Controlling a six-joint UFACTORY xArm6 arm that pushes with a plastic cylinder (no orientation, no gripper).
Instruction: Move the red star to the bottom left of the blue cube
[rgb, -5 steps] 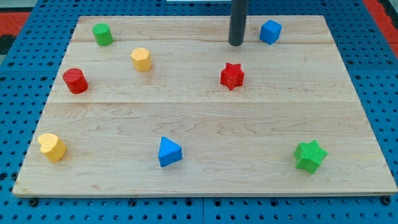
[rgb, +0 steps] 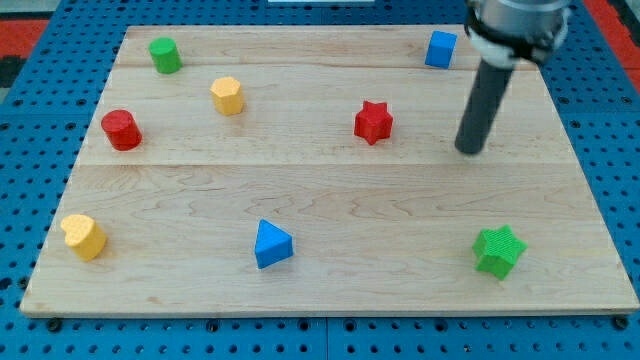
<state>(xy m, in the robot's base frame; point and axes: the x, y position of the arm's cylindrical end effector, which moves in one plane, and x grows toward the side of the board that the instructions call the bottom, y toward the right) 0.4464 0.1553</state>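
The red star (rgb: 373, 122) sits on the wooden board (rgb: 330, 200), right of centre in its upper half. The blue cube (rgb: 440, 49) stands near the board's top edge, up and to the right of the star. My tip (rgb: 468, 150) is low over the board to the right of the red star and slightly lower, well below the blue cube. It touches no block.
A green cylinder (rgb: 164, 55), a yellow block (rgb: 228, 96) and a red cylinder (rgb: 121, 130) stand at the upper left. A yellow heart (rgb: 84, 237) is at the lower left, a blue triangle (rgb: 271, 244) at bottom centre, a green star (rgb: 498, 250) at the lower right.
My tip has moved from beside the blue cube's left, near the top edge, down and to the right, past the red star. The blue cube sits slightly turned and shifted.
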